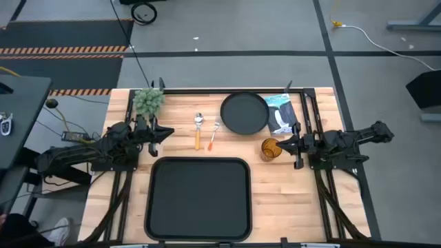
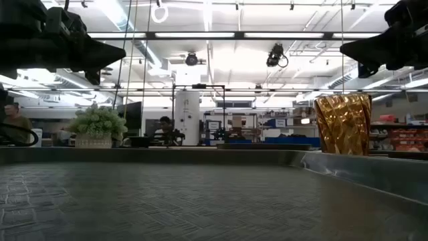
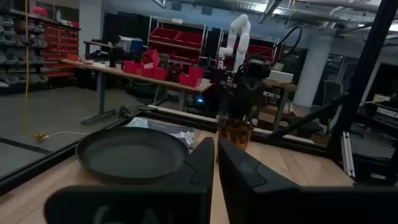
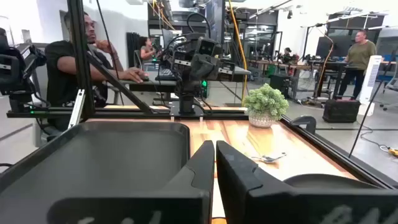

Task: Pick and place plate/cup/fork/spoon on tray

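Waiting at opposite sides of the bench (image 1: pixel 289 200), both arms sit raised with nothing taken yet. The left gripper (image 1: pixel 167 133) hangs near the left edge beside a small potted plant (image 1: pixel 148 101), and its wrist view shows its fingers (image 3: pixel 202 163) pressed almost together, empty. The right gripper (image 1: pixel 284 145) hovers just beside the cup (image 1: pixel 269 149), pointing at it; its own wrist view shows its fingers (image 4: pixel 200 167) nearly touching, so it looks parked, not yet reaching, and would have to spread them before taking the cup.

The tray (image 1: pixel 198 200) lies empty against the near edge, midway between the arms, probably so either arm can reach it. All four items lie in a row behind it: the spoon (image 1: pixel 198 129) and the fork (image 1: pixel 213 135) side by side, handles towards the tray, then the plate (image 1: pixel 244 114) nearer the far edge, with the cup at its near right. A blue-and-white packet (image 1: pixel 280 113) lies just right of the plate.

Only the high view gives this whole layout. The low view, looking across the tray floor (image 2: pixel 200 201), shows the cup (image 2: pixel 343 123) standing upright beyond the tray rim, which the overhead picture confirms. The left wrist view shows the plate's (image 3: pixel 132 154) raised rim and the cup (image 3: pixel 237 133) behind it. The right wrist view catches the spoon (image 4: pixel 267 157) and people seated and standing in the room beyond the bench.
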